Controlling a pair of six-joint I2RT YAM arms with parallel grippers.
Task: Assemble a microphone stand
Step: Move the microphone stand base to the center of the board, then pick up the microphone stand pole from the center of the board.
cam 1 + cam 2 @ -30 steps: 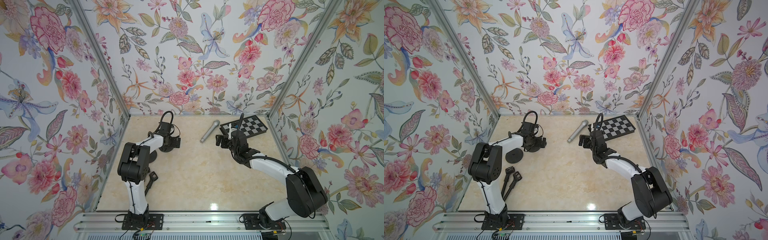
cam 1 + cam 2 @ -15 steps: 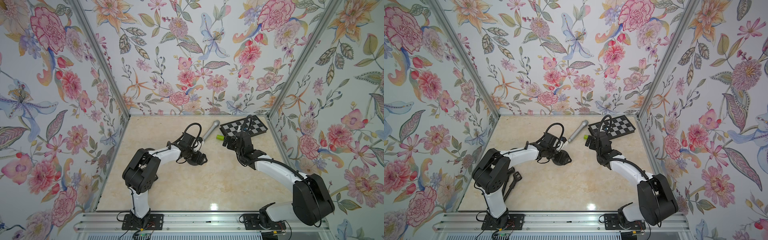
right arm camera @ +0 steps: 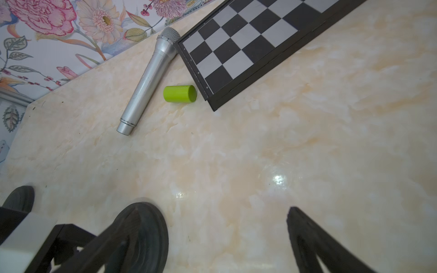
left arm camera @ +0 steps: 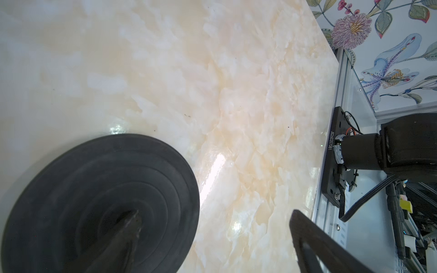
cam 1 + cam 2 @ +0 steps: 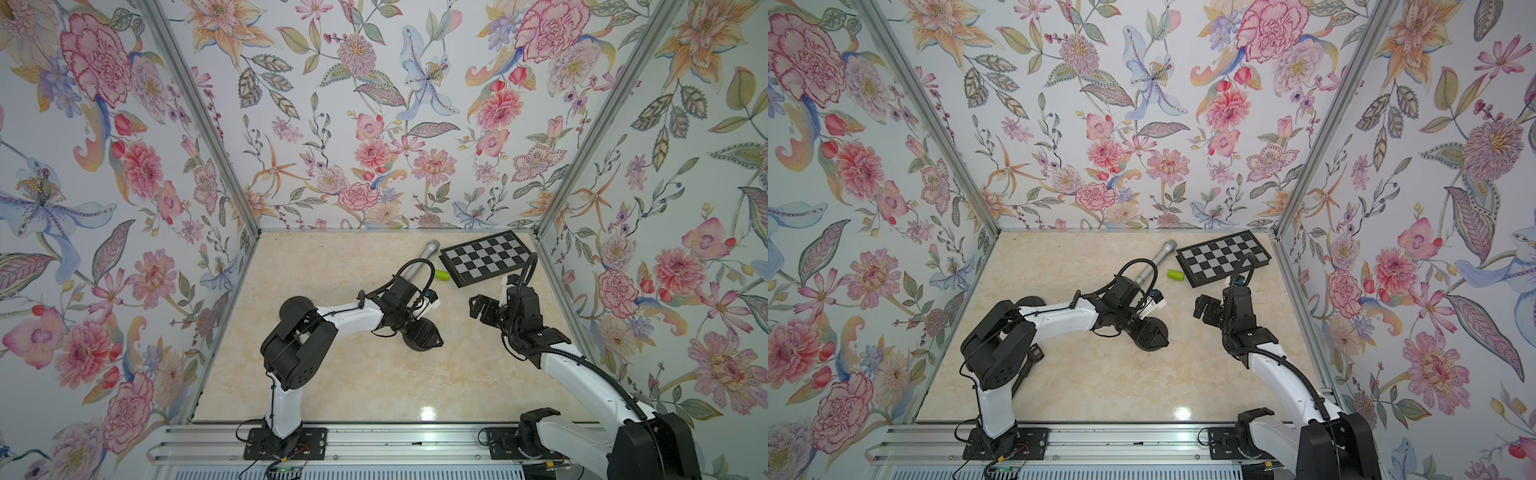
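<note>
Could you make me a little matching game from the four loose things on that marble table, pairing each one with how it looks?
Things:
1. microphone
2. small cylinder
3. chessboard
4. round stand base

Looks:
A. black and grey squares
B. silver, with a mesh head
C. plain black flat disc
D. bright green

Pairs: 1-B; 2-D; 3-A; 4-C

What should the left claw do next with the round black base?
Probably lift the left claw straight up off the round black base. It's open, one finger over the base's middle, and the base lies flat, apparently placed.
</note>
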